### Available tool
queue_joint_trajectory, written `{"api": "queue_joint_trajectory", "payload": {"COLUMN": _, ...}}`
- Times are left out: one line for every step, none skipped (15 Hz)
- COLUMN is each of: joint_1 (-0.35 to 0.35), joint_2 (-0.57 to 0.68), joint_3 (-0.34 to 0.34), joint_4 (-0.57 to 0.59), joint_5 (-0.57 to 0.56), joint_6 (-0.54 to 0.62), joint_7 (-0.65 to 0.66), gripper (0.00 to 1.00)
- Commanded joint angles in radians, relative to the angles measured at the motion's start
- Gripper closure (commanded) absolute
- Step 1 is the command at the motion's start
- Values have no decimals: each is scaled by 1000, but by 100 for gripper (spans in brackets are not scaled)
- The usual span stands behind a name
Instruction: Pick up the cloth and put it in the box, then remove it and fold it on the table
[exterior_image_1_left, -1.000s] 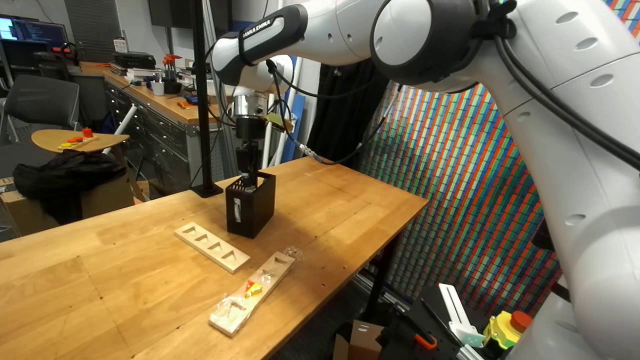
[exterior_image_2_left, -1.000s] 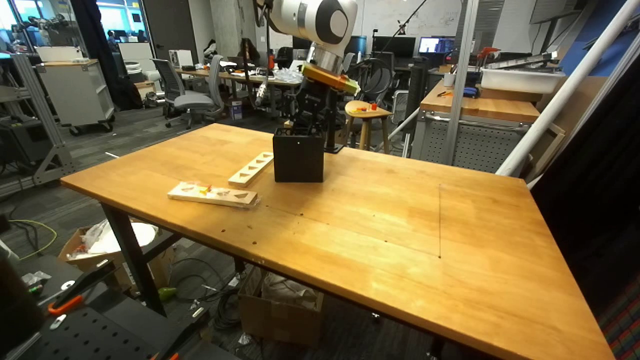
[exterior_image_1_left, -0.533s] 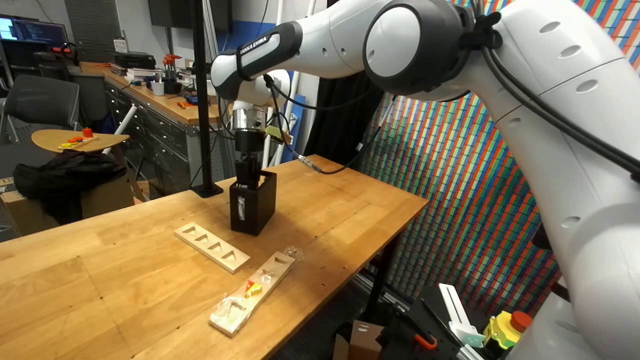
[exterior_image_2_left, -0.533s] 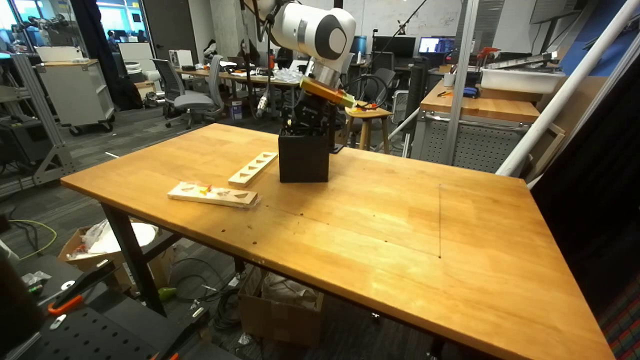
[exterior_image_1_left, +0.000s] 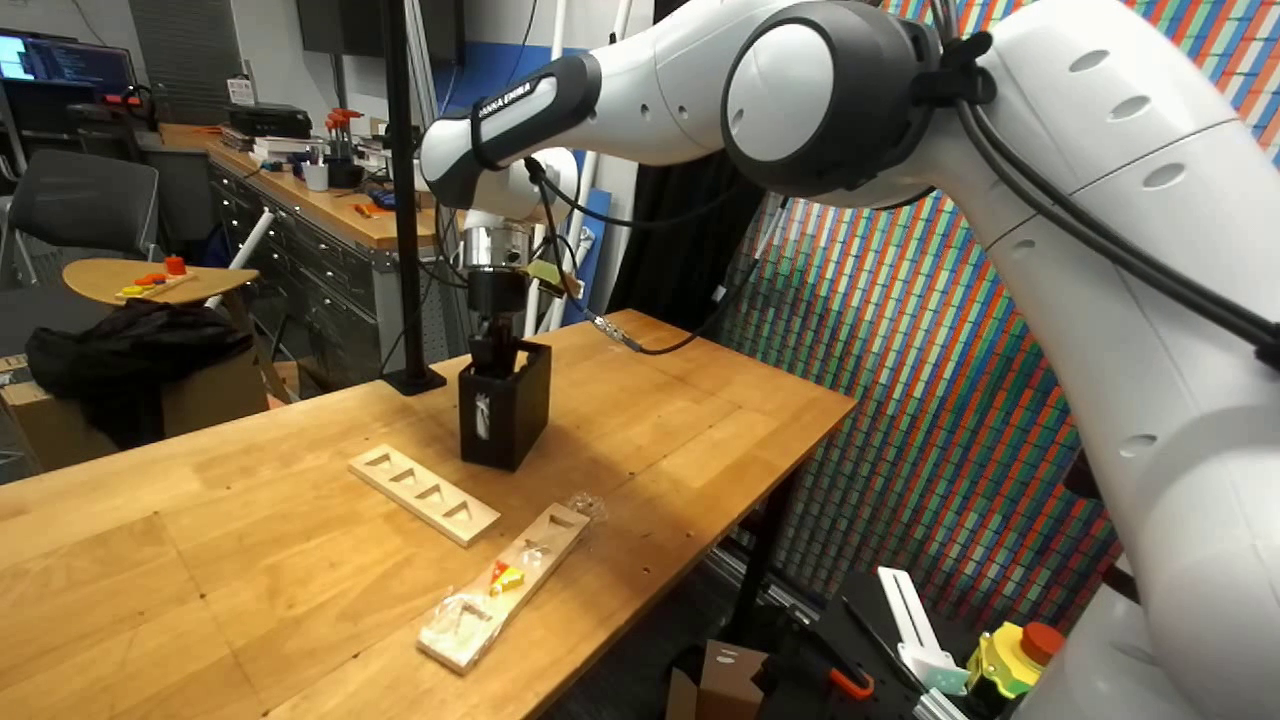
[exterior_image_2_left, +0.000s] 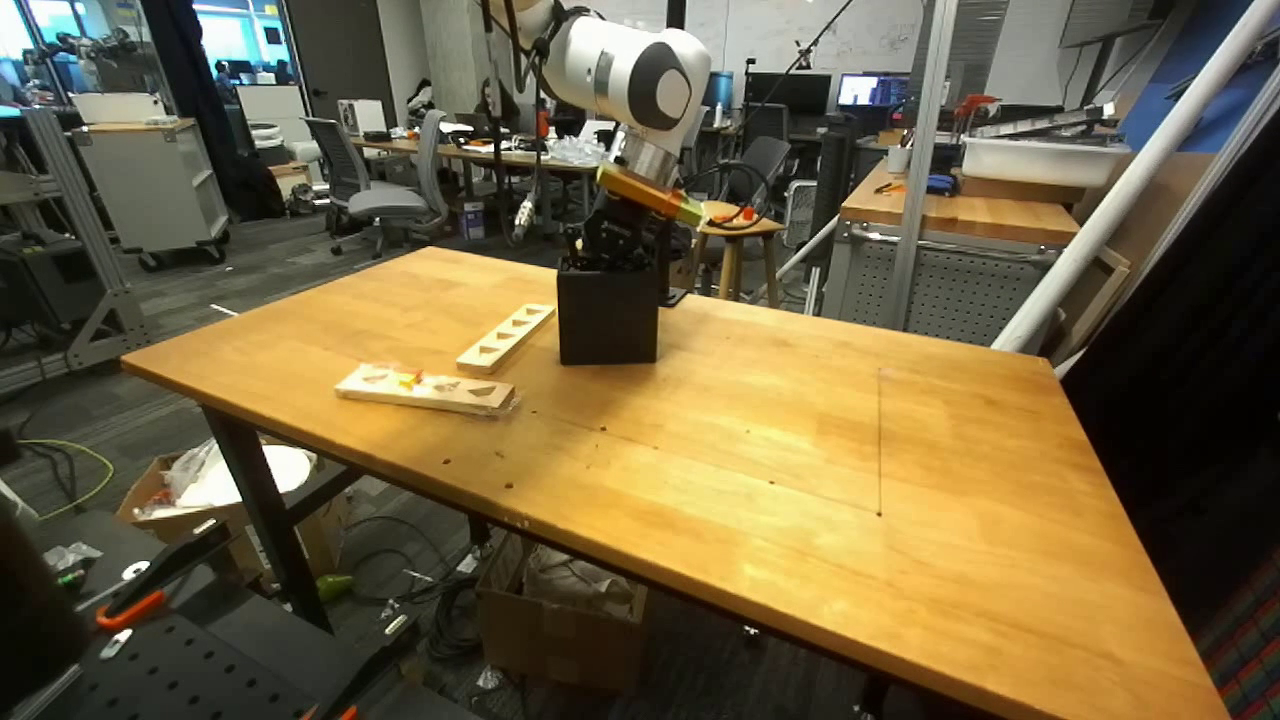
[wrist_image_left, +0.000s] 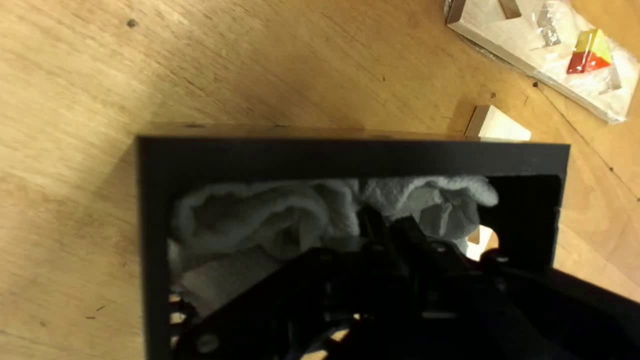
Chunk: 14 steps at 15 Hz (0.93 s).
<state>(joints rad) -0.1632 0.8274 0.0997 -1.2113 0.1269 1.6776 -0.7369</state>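
The broad wooden desk (exterior_image_2_left: 800, 450) is where the folding must happen, and that last leg is all to come. Over it the white arm (exterior_image_1_left: 665, 105) arches from 4 o'clock through 1 in an exterior view, its wrist pointing down at about 10. Below the desk, at 6 o'clock from the action, an open cardboard carton (exterior_image_2_left: 560, 635) holds crumpled pale material (exterior_image_2_left: 575, 582); no part in this play, I reckon.

Here's the container that counts: the black box (exterior_image_2_left: 608, 318), upright on the desk, its long side running from 9 to 3 o'clock in the wrist view. The putting-in looks done, because the off-white towel (wrist_image_left: 337, 215) is down inside it, bunched in soft rolls from 9 o'clock round to about 1, with a dark gap at 3. A slot (exterior_image_1_left: 482, 416) in the box's wall shows something pale, likely more towel.

Off the box in an exterior view, a slotted board (exterior_image_1_left: 425, 495) lies at 7 o'clock and a film-wrapped board (exterior_image_1_left: 528, 563) at 6.

And the pincer (wrist_image_left: 389, 220): down in the box's mouth, jaws nearly together, closing on a fold of the towel, though the gloom hides how good the bite is. Gripping the towel is the step in hand, by my call; lifting clear, laying flat and folding remain, and the box could ride up too. Smallest of all, red-and-yellow triangular pieces (exterior_image_1_left: 509, 579) sit midway along the film-wrapped board.
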Motion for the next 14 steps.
{"api": "queue_joint_trajectory", "payload": {"joint_1": -9, "joint_2": 12, "joint_3": 9, "joint_4": 13, "joint_5": 19, "joint_6": 3, "joint_7": -5, "gripper": 100}}
{"api": "queue_joint_trajectory", "payload": {"joint_1": -9, "joint_2": 9, "joint_3": 9, "joint_4": 11, "joint_5": 19, "joint_6": 3, "joint_7": -4, "gripper": 99}}
{"api": "queue_joint_trajectory", "payload": {"joint_1": -10, "joint_2": 7, "joint_3": 10, "joint_4": 10, "joint_5": 19, "joint_6": 3, "joint_7": -3, "gripper": 98}}
{"api": "queue_joint_trajectory", "payload": {"joint_1": -9, "joint_2": 3, "joint_3": 10, "joint_4": 9, "joint_5": 19, "joint_6": 1, "joint_7": -2, "gripper": 98}}
{"api": "queue_joint_trajectory", "payload": {"joint_1": -8, "joint_2": -1, "joint_3": 10, "joint_4": 8, "joint_5": 19, "joint_6": 0, "joint_7": -1, "gripper": 98}}
{"api": "queue_joint_trajectory", "payload": {"joint_1": -7, "joint_2": -8, "joint_3": 9, "joint_4": 6, "joint_5": 17, "joint_6": -2, "joint_7": -1, "gripper": 98}}
{"api": "queue_joint_trajectory", "payload": {"joint_1": -6, "joint_2": -12, "joint_3": 9, "joint_4": 5, "joint_5": 15, "joint_6": -3, "joint_7": -1, "gripper": 98}}
{"api": "queue_joint_trajectory", "payload": {"joint_1": -5, "joint_2": -20, "joint_3": 7, "joint_4": 3, "joint_5": 12, "joint_6": -4, "joint_7": 0, "gripper": 98}}
{"api": "queue_joint_trajectory", "payload": {"joint_1": -5, "joint_2": -27, "joint_3": 7, "joint_4": 1, "joint_5": 10, "joint_6": -4, "joint_7": 0, "gripper": 98}}
{"api": "queue_joint_trajectory", "payload": {"joint_1": -5, "joint_2": -36, "joint_3": 5, "joint_4": -1, "joint_5": 9, "joint_6": -4, "joint_7": 1, "gripper": 98}}
{"api": "queue_joint_trajectory", "payload": {"joint_1": -4, "joint_2": -44, "joint_3": 4, "joint_4": -2, "joint_5": 6, "joint_6": -6, "joint_7": 1, "gripper": 98}}
{"api": "queue_joint_trajectory", "payload": {"joint_1": -4, "joint_2": -53, "joint_3": 2, "joint_4": -2, "joint_5": 4, "joint_6": -8, "joint_7": 1, "gripper": 98}}
{"api": "queue_joint_trajectory", "payload": {"joint_1": -3, "joint_2": -63, "joint_3": 1, "joint_4": -2, "joint_5": 1, "joint_6": -10, "joint_7": 1, "gripper": 98}}
{"api": "queue_joint_trajectory", "payload": {"joint_1": -2, "joint_2": -70, "joint_3": -1, "joint_4": -1, "joint_5": -1, "joint_6": -11, "joint_7": 1, "gripper": 98}}
